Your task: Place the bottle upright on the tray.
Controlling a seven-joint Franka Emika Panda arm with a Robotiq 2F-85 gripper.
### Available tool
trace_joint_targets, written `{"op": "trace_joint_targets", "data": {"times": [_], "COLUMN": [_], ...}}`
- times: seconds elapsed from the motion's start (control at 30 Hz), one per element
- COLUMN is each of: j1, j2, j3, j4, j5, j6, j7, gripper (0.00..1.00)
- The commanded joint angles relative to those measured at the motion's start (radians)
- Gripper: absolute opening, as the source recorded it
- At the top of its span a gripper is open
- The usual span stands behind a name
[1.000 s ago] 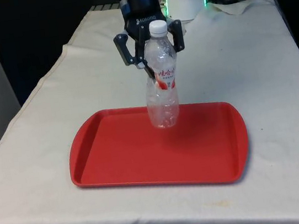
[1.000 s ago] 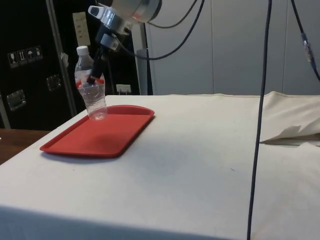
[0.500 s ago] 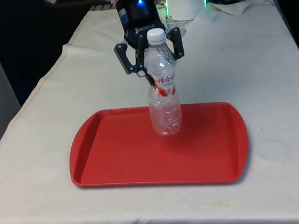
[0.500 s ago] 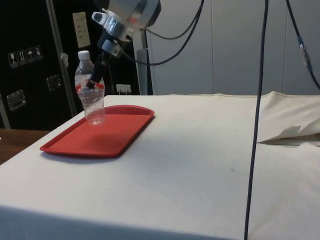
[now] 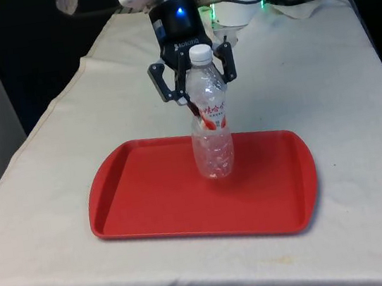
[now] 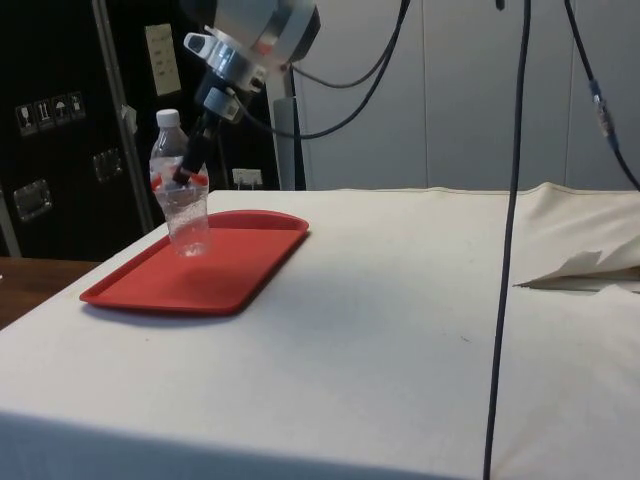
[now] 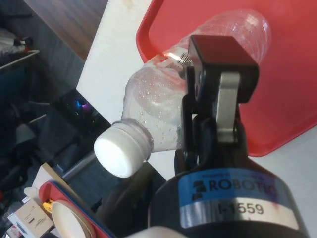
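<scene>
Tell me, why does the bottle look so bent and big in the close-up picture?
In the wrist view the clear plastic bottle with a white cap sits right by the lens, so it bulges and its cap looms; in the front view it looks slim and upright just above the red plastic tray, held by the black gripper.

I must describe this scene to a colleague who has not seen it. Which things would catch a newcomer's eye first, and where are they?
First comes the flat red plastic tray in the middle of the white cloth. Just above it hangs a clear plastic bottle with a white cap, upright, over the tray's far half. The black two-finger gripper is closed around the bottle at its red label.
</scene>
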Motion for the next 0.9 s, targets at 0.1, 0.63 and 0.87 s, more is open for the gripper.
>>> {"op": "trace_joint_targets", "data": {"times": [0.1,0.63,0.87], "j1": [-0.001,-0.008,-0.011], "j2": [0.014,0.037,0.045], "j3": [0.002,-0.015,-0.028], "j4": [0.012,0.028,0.031], "j5": [0.005,0.009,0.012], "j6": [0.004,-0.008,-0.017], "j7": [-0.005,-0.016,-0.023], "gripper": [0.33,0.33,0.33]}}
